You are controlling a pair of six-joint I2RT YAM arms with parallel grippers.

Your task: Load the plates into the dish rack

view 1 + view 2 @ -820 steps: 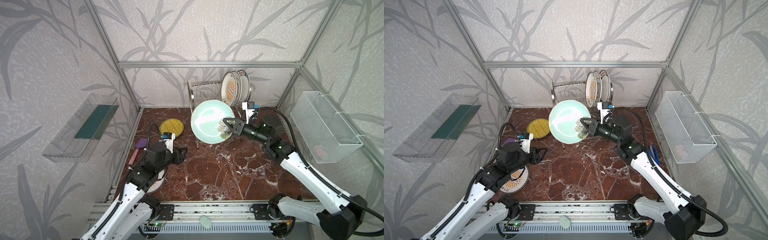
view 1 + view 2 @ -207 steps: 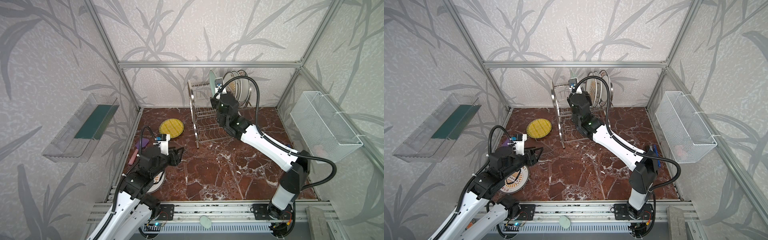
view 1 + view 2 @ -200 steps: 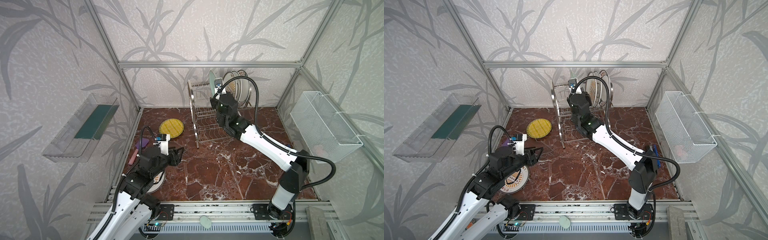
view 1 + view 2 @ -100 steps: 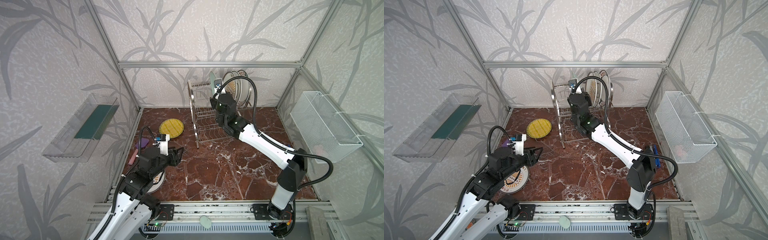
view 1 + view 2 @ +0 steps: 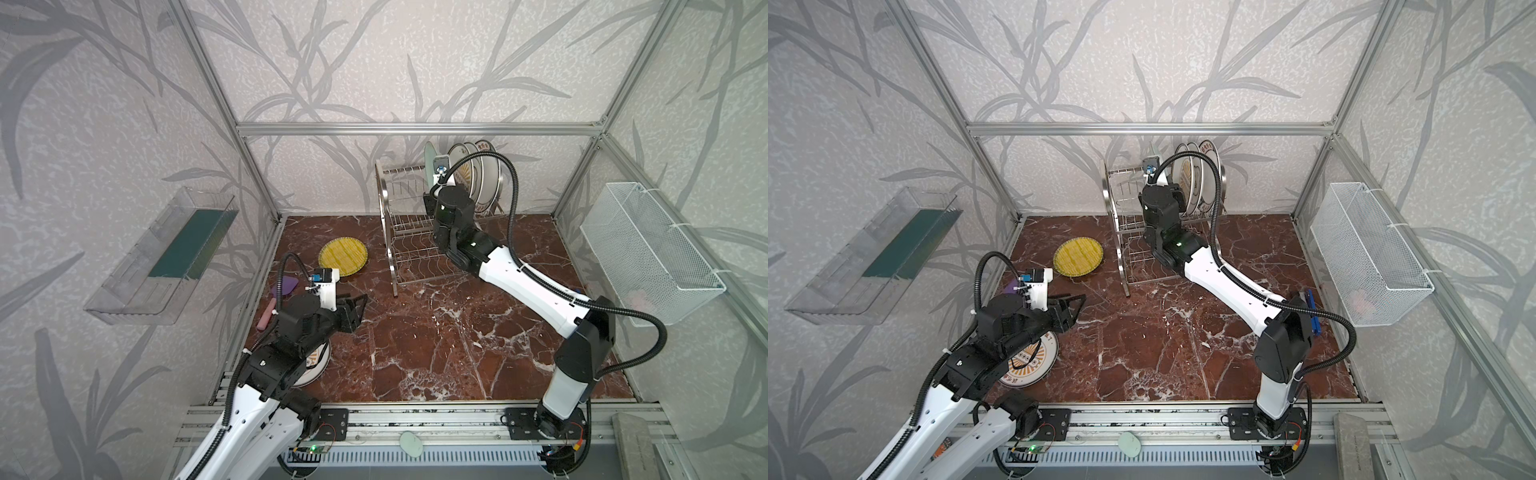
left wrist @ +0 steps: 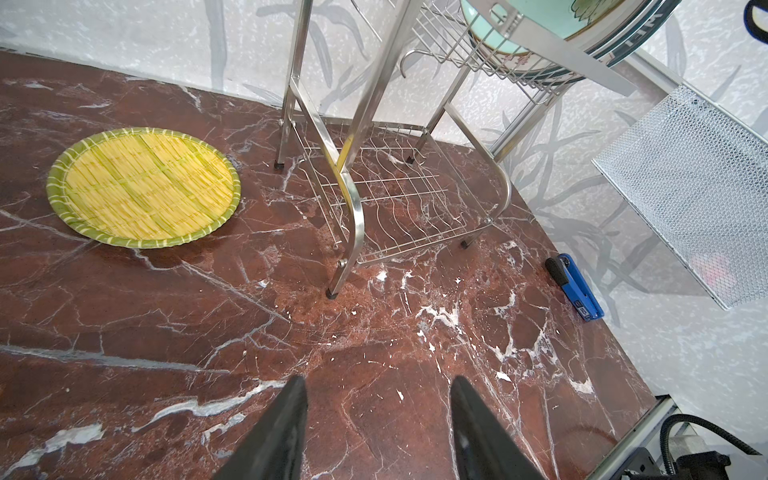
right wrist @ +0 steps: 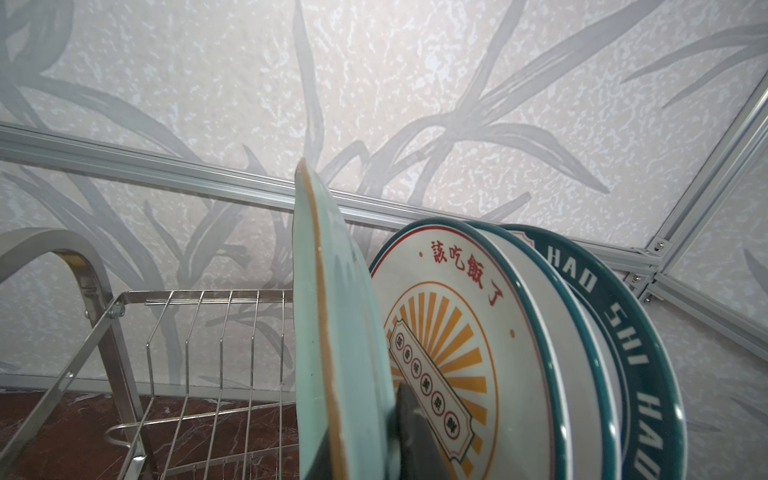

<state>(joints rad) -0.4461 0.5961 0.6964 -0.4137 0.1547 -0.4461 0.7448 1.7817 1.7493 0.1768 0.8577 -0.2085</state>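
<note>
The steel dish rack (image 5: pixel 397 232) stands at the back of the marble floor. My right gripper (image 7: pixel 361 432) is shut on the pale teal plate (image 7: pixel 332 332), which stands on edge in the upper shelf beside a sunburst plate (image 7: pixel 449 345) and two dark-rimmed plates (image 7: pixel 623 332). The yellow ribbed plate (image 5: pixel 343 257) lies flat to the left of the rack. Another sunburst plate (image 5: pixel 1030 361) lies under my left arm, partly hidden. My left gripper (image 6: pixel 378 386) hovers open and empty over bare floor, short of the rack's front leg.
A white mesh basket (image 5: pixel 648 249) hangs on the right wall and a clear tray (image 5: pixel 166 253) on the left wall. A blue tool (image 6: pixel 575 286) lies near the right wall. A purple and pink spatula (image 5: pixel 286 286) lies by the left wall.
Four seconds ago the right gripper held the teal plate flat-on before the rack; now the plate stands edge-on in the upper shelf. Over the last second hardly anything moved.
</note>
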